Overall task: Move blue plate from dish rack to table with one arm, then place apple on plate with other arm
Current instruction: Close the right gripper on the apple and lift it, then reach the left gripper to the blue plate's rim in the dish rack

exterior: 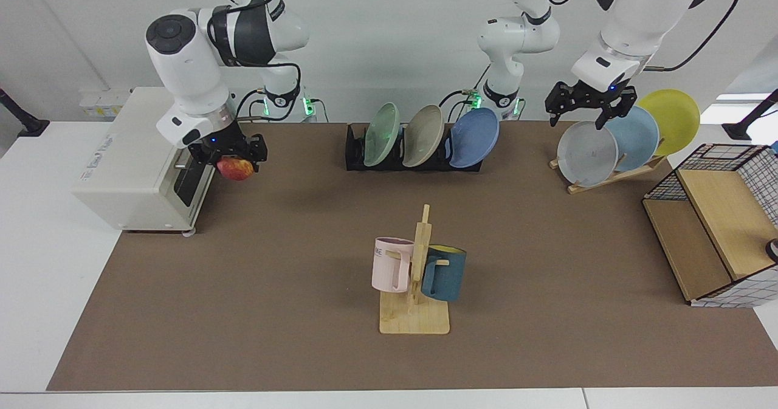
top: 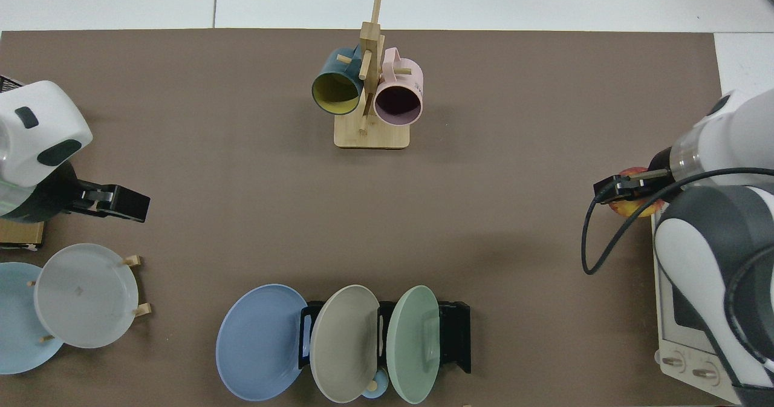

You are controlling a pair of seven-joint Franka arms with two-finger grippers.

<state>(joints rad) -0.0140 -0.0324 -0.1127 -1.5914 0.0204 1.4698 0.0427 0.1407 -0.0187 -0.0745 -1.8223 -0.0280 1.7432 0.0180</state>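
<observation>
Right gripper (exterior: 226,155) clamps apple (exterior: 235,169); left gripper (exterior: 588,108) open, waiting. Blue plate (exterior: 475,137): rigid, slick — pinch its top rim.

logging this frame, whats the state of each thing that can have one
blue plate: standing in the dish rack
apple: held above the table
right gripper: shut on the apple
left gripper: open, above the grey plate
pink mug: hanging on the mug tree
</observation>
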